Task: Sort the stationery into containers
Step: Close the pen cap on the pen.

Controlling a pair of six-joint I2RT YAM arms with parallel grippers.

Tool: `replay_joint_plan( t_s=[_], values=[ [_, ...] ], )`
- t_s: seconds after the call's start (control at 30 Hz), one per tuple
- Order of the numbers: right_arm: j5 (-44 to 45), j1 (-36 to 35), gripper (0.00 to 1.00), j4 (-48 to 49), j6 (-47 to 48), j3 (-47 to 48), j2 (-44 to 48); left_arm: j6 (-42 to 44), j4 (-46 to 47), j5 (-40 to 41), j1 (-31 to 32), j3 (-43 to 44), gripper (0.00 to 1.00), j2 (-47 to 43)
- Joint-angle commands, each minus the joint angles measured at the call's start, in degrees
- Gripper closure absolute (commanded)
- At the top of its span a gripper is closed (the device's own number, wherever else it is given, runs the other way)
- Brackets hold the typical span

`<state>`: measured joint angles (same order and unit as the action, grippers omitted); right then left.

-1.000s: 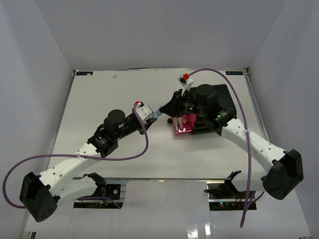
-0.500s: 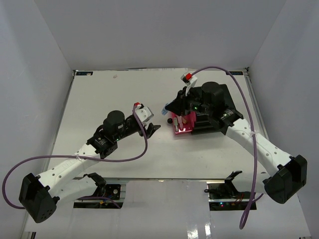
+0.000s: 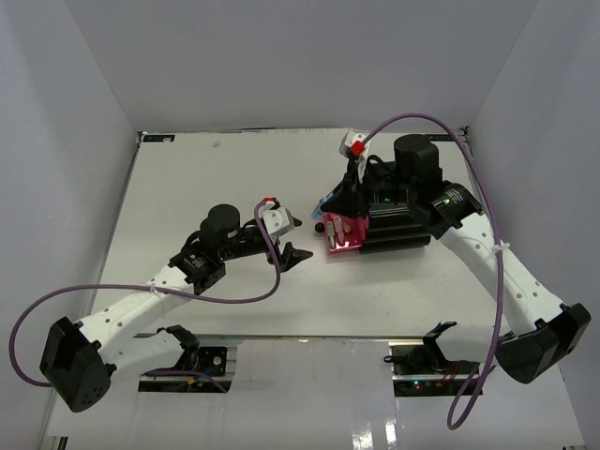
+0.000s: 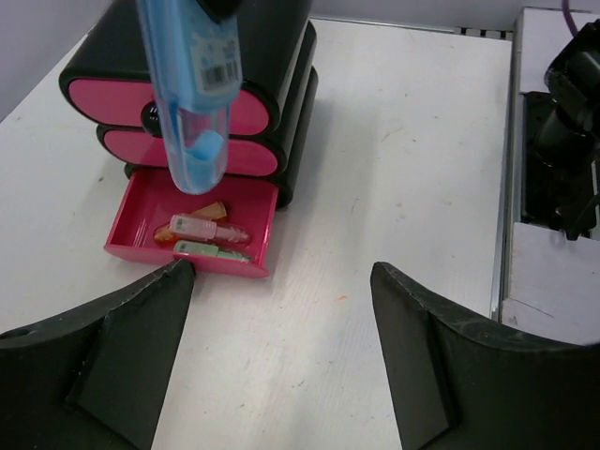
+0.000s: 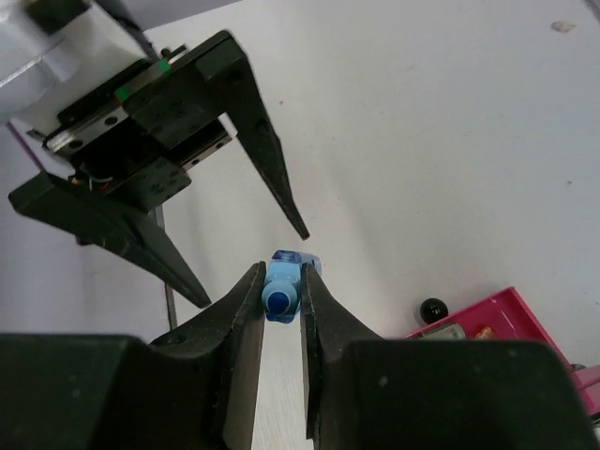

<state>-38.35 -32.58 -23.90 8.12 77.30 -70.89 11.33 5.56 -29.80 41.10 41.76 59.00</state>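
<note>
Right gripper (image 5: 279,277) clamped on light-blue piece (image 4: 192,84), hanging upright over table beside open bottom drawer (image 4: 187,262). Left gripper (image 4: 281,278) spread wide, empty. Probably light, rigid, slick plastic; best pinched mid-barrel, not the rounded tip.

A light-blue pen (image 4: 192,84) hangs upright near the open pink drawer (image 4: 145,200) holding three highlighters (image 4: 208,230).

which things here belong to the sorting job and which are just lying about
Job: light-blue plastic pen in the right gripper; open magenta-pink drawer holding a salmon pen, a green pen, an orange piece; black three-tier cabinet; open left gripper.
Lying about: purple cable; tiny orange speck on the white table.
</note>
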Motion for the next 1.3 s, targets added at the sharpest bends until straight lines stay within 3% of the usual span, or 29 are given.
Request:
replay_joint_plan(
  t_s=[0.0, 0.23, 0.63, 1.27],
  values=[
    [-7.17, 0.23, 0.92, -8.61, 8.48, 2.33, -0.39, 0.44, 1.03, -6.75, -0.49, 2.63, 0.12, -0.03],
    [-11.04, 0.15, 0.92, -12.75, 14.64, 0.84, 0.05, 0.09, 1.55, -10.71, -1.37, 3.07, 0.13, 0.32],
    [-15.44, -0.03, 0.92, -13.01, 15.26, 1.45, -2.06, -4.56, 3.75, -20.11, -1.38, 7.28, 0.29, 9.63],
    [-15.18, -0.03, 0.92, -12.05, 14.64, 1.01, -3.02, -7.46, 6.66, -20.82, -1.38, 6.93, 0.51, 11.31]
  ],
)
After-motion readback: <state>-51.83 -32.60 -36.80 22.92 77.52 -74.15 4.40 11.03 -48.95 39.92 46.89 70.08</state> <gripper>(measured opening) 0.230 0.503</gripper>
